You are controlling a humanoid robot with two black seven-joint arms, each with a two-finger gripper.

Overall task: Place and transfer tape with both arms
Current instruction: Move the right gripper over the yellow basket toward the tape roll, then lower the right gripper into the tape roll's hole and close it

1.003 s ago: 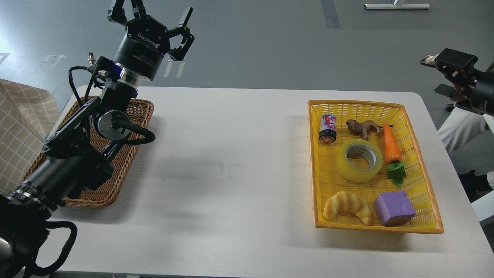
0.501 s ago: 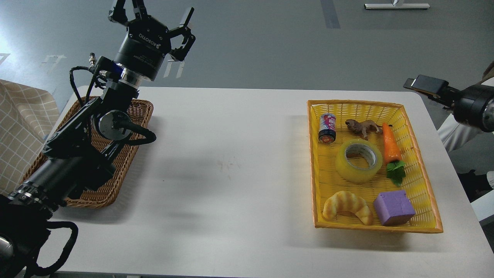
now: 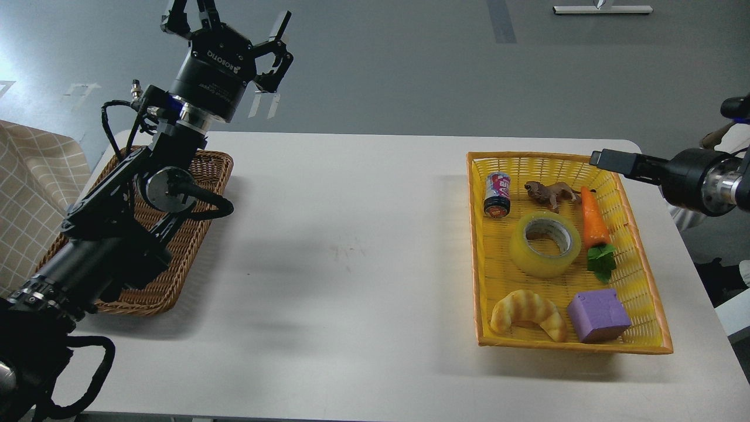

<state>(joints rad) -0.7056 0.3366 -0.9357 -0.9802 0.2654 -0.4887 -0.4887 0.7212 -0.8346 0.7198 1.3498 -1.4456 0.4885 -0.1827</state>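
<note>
Since a second ago my right gripper (image 3: 603, 158) has swung down and in from the 3 o'clock edge; it now hangs over the far right corner of the yellow basket (image 3: 477, 252). My left arm has barely shifted.

Left to right: left gripper (image 3: 228, 23) raised high at 11 o'clock above the wicker tray (image 3: 176, 275), fingers spread wide, holding nothing. Bare white table (image 3: 351, 246) in the middle. Basket at 3 o'clock; the tape (image 3: 545, 245) lies flat near its centre, untouched. Around it: can (image 3: 497, 195) and toy lion (image 3: 551, 193) at 12, carrot (image 3: 593, 220) just beside it on the right, croissant (image 3: 527, 313) and purple block (image 3: 597, 316) at 6.

Right gripper seen side-on and dark; I cannot tell if its fingers are apart.

Step in hand, as I judge: the approach, pick not yet begun. Next I must come lower and toward the tape, open, without knocking the carrot.

Room: grey floor beyond, checked cloth (image 3: 29, 193) at 9 o'clock.
</note>
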